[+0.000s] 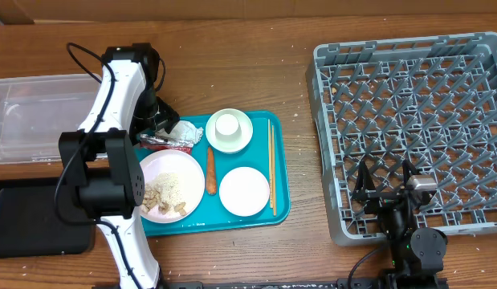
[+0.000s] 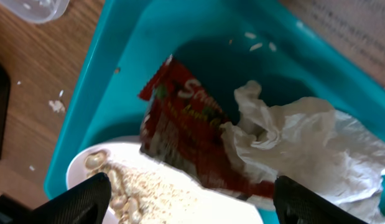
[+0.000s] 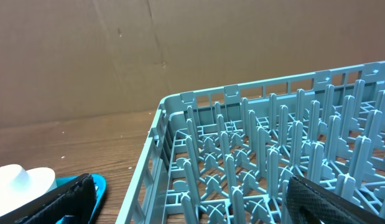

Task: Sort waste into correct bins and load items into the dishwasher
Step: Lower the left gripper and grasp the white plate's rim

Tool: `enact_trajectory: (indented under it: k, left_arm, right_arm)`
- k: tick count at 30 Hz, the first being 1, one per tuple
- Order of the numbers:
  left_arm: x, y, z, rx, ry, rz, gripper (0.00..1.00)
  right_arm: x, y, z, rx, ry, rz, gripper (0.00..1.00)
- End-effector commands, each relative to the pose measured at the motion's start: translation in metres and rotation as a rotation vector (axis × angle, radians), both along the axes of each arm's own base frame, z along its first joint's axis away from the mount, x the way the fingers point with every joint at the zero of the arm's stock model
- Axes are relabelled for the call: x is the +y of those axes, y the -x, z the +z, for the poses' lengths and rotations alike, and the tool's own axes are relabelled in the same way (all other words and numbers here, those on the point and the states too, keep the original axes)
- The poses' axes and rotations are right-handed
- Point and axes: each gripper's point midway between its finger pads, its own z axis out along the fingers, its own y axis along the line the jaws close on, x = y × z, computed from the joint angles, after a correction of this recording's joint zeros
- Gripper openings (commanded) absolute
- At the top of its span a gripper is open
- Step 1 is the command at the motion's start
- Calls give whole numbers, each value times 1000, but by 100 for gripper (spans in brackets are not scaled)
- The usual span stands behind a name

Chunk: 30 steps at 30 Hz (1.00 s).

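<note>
Downward, left end effector (image 2: 192, 202) hovers agape over red wrapper (image 2: 186, 143).

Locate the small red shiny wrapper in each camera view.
Overhead: small red shiny wrapper in the upper-left part of the teal plastic tray, beside the crumpled white napkin.
Left wrist: wrapper mid-frame, left of the napkin.
Right wrist: not in view.
Shared landmark: the teal plastic tray, visible in all three.

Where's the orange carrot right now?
In the overhead view, left of centre, the carrot lies on the teal tray, between the plate with rice scraps and the smaller empty plate.
</note>
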Motion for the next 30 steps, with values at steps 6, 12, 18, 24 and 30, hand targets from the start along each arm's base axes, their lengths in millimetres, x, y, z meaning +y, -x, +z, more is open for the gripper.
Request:
enact_trajectory:
  k: [6, 12, 18, 24, 30]
  left_arm:
    - [6, -5, -5, -9, -30, 31, 69]
    - [6, -5, -5, -9, -32, 31, 70]
    - [6, -5, -5, -8, -33, 29, 70]
    - [6, -4, -5, -4, -32, 26, 70]
    - [6, 0, 0, 14, -21, -26, 72]
  right_arm:
    - [1, 0, -2, -4, 3, 2, 100]
    - [1, 0, -2, -4, 3, 2, 100]
    - [1, 0, -2, -4, 3, 2, 100]
    - [1, 0, -2, -4, 3, 2, 100]
    - [1, 0, -2, -4, 3, 2, 100]
